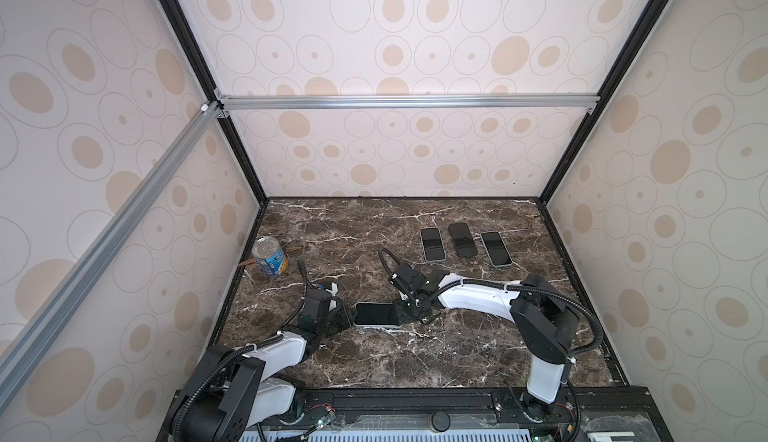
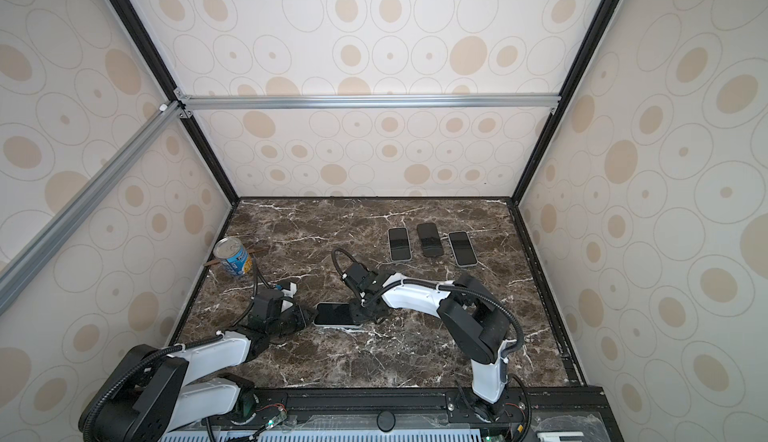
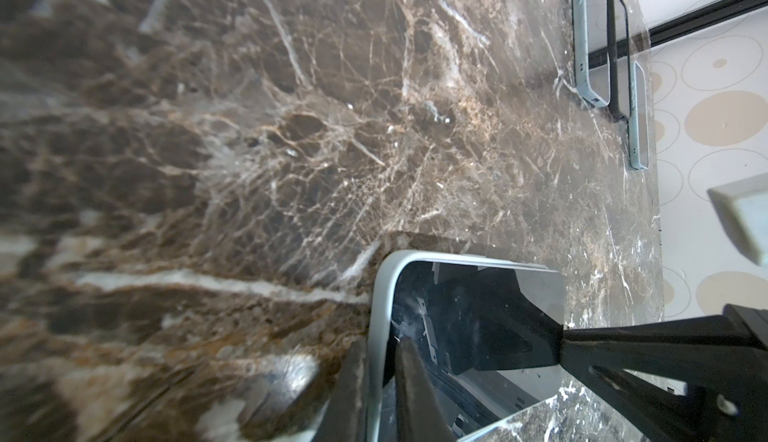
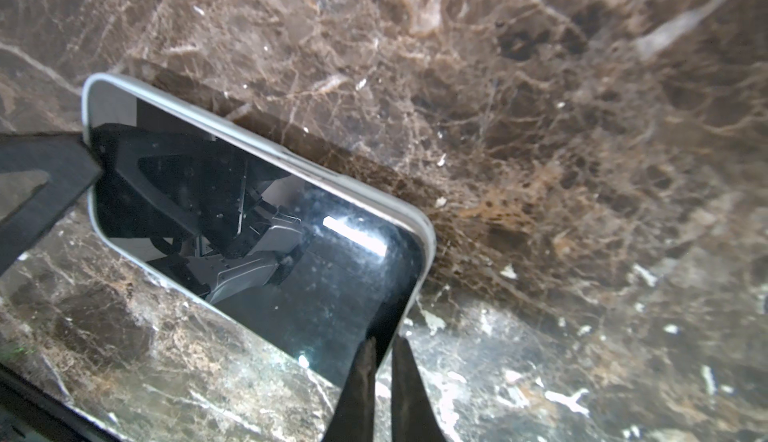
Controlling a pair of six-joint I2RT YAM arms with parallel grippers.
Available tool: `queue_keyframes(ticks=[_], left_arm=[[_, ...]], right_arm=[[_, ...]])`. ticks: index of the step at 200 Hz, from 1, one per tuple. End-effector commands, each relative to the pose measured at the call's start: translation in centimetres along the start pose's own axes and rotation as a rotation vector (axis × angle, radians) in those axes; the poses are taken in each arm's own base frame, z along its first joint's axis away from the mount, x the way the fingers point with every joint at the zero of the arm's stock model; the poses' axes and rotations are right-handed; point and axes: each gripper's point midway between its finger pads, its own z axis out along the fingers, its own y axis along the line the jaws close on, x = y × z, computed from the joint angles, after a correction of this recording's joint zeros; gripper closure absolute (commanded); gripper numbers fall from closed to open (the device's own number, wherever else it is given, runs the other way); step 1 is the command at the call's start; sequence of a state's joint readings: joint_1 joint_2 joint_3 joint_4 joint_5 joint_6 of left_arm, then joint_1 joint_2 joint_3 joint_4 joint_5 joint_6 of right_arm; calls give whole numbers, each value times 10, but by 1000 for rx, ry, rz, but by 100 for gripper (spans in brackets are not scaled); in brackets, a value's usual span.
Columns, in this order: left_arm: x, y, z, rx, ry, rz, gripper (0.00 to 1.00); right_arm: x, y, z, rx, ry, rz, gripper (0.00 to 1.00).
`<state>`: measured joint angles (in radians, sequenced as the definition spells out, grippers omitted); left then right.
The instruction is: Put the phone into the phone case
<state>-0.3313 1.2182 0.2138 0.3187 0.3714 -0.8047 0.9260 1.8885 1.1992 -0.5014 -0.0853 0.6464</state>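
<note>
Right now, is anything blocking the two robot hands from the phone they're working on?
Nothing visible does. The left gripper pinches one short end of the phone in its jaws; the right gripper pinches the opposite end. The can and the three other phones lie apart, farther back on the table.

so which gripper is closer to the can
Left. The left gripper sits at the left end of the front phone, with the can behind it, further left. The right gripper is at the phone's right end, farther from the can.
</note>
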Motion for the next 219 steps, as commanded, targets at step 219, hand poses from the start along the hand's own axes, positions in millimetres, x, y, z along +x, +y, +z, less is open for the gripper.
queue_keyframes(ticks=[219], left_arm=[[-1,-9,-12,8,-6,-16,85]], right_arm=[[53,-26,22,158,193,-55,86]])
